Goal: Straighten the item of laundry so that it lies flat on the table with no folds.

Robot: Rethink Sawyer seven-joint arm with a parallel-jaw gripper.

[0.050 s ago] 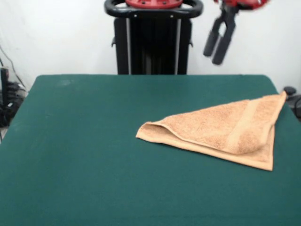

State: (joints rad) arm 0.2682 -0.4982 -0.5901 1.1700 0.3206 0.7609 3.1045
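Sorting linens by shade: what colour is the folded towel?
Tan-orange, with a plain woven band; the towel shows best in the front view.

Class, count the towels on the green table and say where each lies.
1: the tan-orange towel, folded into a triangle, lies on the table at the picture's right.
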